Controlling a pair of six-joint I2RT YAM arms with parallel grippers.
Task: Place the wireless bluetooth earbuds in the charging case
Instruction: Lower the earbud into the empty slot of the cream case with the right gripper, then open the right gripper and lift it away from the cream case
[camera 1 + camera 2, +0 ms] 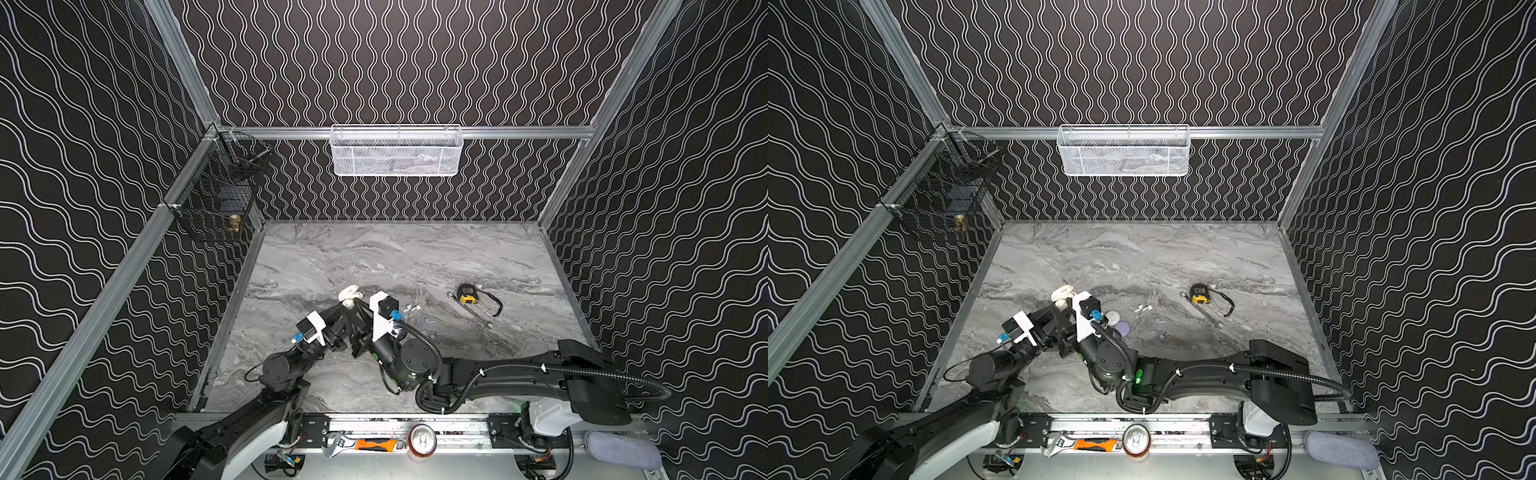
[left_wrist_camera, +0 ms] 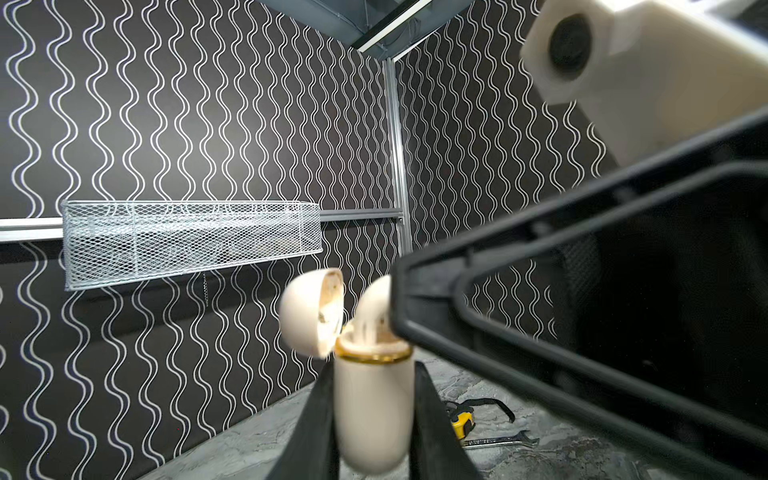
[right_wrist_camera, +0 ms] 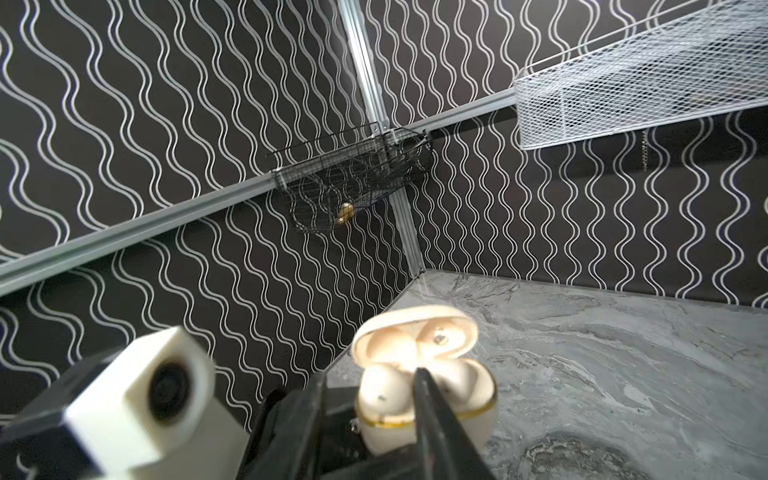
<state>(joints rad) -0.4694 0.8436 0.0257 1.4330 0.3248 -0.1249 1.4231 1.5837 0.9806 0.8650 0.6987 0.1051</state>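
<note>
Black walls with white wavy lines close in a grey marble table (image 1: 374, 257). A white mesh basket (image 1: 395, 153) hangs on the far wall and a black wire basket (image 1: 216, 195) on the left wall.

Both arms meet left of the table's middle. The left gripper (image 2: 374, 374) holds the cream charging case (image 2: 374, 407) upright above the table, its fingers (image 2: 316, 407) pressed against the two sides of the case body. The lid (image 2: 307, 311) is swung back.

In the right wrist view two cream earbuds sit in the case, one (image 3: 384, 390) to the left and one (image 3: 461, 374) to the right. The right gripper (image 3: 370, 374) stands over the case with its fingers slightly spread around the left earbud. One finger (image 3: 424, 399) lies against that earbud, between the two. The other finger shows a strip of table between it and the earbud. In the left wrist view this earbud rises above the case's gold rim.

Right of the grippers, a white case (image 1: 1112, 318) and a lilac case (image 1: 1122, 329) lie closed on the table, just beside each other. Farther right lie a pair of white stemmed earbuds (image 1: 410, 308) and small lilac earbuds (image 1: 1160, 321). A yellow and black tape measure (image 1: 467, 294) and a wrench (image 2: 498, 440) lie well to the right.
</note>
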